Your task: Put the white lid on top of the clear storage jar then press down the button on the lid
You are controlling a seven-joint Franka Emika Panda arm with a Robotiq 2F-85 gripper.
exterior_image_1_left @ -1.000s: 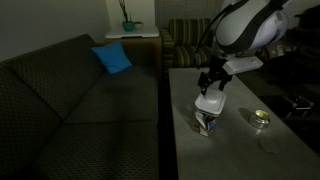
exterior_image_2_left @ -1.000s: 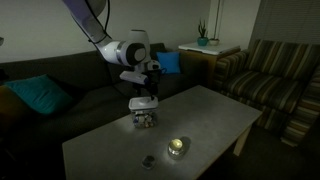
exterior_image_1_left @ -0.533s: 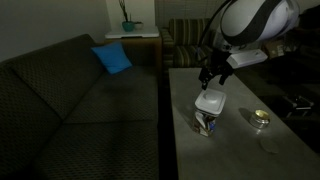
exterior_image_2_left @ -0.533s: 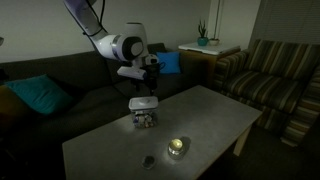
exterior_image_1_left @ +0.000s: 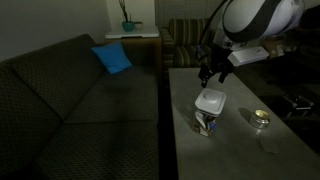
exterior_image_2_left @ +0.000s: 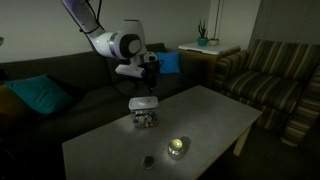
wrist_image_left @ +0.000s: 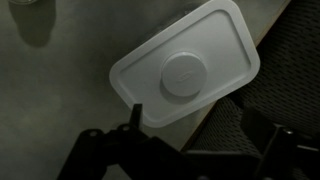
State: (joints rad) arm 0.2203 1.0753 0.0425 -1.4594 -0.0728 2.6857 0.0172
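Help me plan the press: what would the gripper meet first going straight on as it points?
Most likely the white lid on the clear storage jar, directly below the open gripper; hitting its button is uncertain.

Living room, no doubt about it, and dimly lit. A low grey coffee table (exterior_image_2_left: 205, 112) holds the middle of the floor. Running along one long side of that table is a dark, textured couch (exterior_image_1_left: 80, 100), with a blue cushion (exterior_image_1_left: 112, 58) propped at its far end and a teal cushion (exterior_image_2_left: 40, 95) on the seat nearer the table's near end. Past the table's far end sits a striped armchair (exterior_image_2_left: 275, 75). Off the table's far corner, tucked between couch and armchair, is a small side table (exterior_image_1_left: 135, 40) carrying a potted plant (exterior_image_1_left: 127, 17).
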